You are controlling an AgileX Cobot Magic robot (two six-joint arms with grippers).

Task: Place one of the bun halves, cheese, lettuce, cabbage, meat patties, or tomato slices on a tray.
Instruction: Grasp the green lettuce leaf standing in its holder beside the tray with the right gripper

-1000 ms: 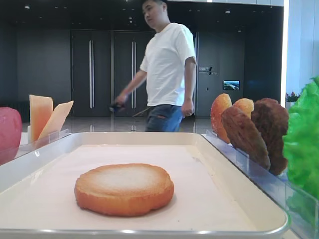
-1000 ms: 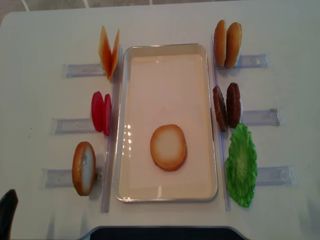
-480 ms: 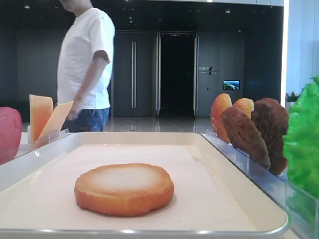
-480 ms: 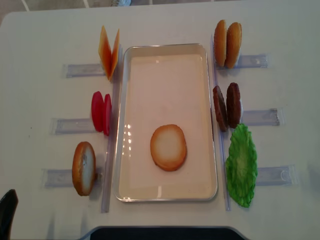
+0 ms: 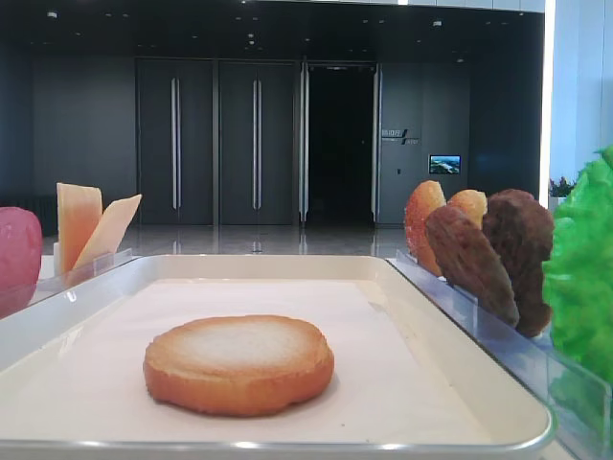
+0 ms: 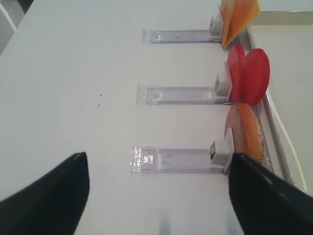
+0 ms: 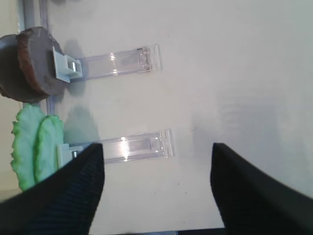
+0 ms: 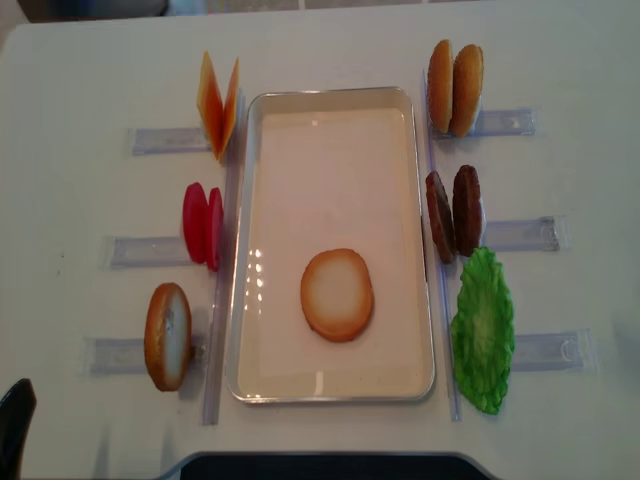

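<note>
One bun half (image 8: pixel 337 294) lies flat, pale face up, in the white tray (image 8: pixel 241 250), toward its near end. A second bun half (image 8: pixel 167 336) stands in a clear holder left of the tray. Cheese (image 8: pixel 218 103) and tomato slices (image 8: pixel 202 225) stand on the left. Meat patties (image 8: pixel 453 212) and lettuce (image 8: pixel 483 330) stand on the right. My left gripper (image 6: pixel 156 196) hovers open over bare table beside the standing bun half (image 6: pixel 248 133), holding nothing. Open and empty as well, my right gripper (image 7: pixel 156 191) is over the table right of the lettuce (image 7: pixel 34 149).
Two smooth orange-golden discs (image 8: pixel 455 87) stand at the far right of the tray. Clear plastic holders (image 8: pixel 520 234) stick out sideways from each food item on both sides. A dark edge (image 8: pixel 320 466) runs along the table's near side.
The person in the background walked off to the left and out of view. Nothing on the table has visibly moved, nor has my left gripper, but my right gripper has risen and shifted sideways.
</note>
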